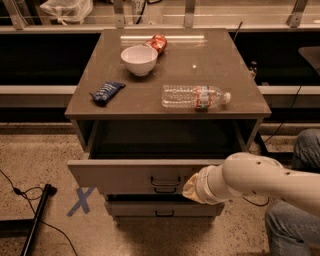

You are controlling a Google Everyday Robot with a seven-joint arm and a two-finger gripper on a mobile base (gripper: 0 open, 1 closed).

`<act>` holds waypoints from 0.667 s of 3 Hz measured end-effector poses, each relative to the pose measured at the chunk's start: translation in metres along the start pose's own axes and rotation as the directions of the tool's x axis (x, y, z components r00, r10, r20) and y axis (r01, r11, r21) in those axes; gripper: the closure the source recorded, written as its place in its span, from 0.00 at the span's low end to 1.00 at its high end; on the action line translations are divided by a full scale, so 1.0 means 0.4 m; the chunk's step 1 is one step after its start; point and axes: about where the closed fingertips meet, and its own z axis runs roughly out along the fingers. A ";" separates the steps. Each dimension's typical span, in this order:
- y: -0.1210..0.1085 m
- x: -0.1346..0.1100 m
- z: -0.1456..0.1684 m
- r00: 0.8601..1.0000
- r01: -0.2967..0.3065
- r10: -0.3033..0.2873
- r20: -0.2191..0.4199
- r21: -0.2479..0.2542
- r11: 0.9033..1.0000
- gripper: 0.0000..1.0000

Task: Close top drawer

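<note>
Grey-brown counter [175,65] fills the centre, a cabinet with drawers under its top. Speckled floor [40,150] lies around it. White robot arm [265,180] comes in low from the right edge and crosses the cabinet front.

Top drawer [125,175] sits right under the counter top, partly pulled out, inside in shadow. Its flat front panel faces the camera, with a small dark loop handle [165,180] at centre.

Lower drawer front [135,207] is beneath it, set further back, with its own handle. Between the two, only a second loop handle shows.

Jeans-clad legs [306,150] are at the far right, behind and below the arm.

Hand [190,187] is at the arm's end. It is right up against the top drawer's front panel, just right of the handle. Cannot tell if it is spread or pressed together; the cuff hides it.

On the counter:
- Clear water bottle [195,96] lies on its side right of centre, cap pointing right.
- White bowl [139,59] stands upright, back left.
- Red-orange snack bag [158,43] is just behind the bowl to its right; cannot tell if they touch.
- Blue snack packet [107,91] lies near the left edge, well apart from the bottle.

Off the counter:
- White plastic bag [65,9] is at top left, beyond the rail.
- Black pole [37,217] lies on the floor at bottom left, a cable beside it.
- Blue tape X [80,201] is on the floor, just left of the cabinet base.
</note>
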 end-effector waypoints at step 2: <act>-0.032 0.002 -0.004 1.000 0.006 -0.008 0.025 0.060 0.998 1.00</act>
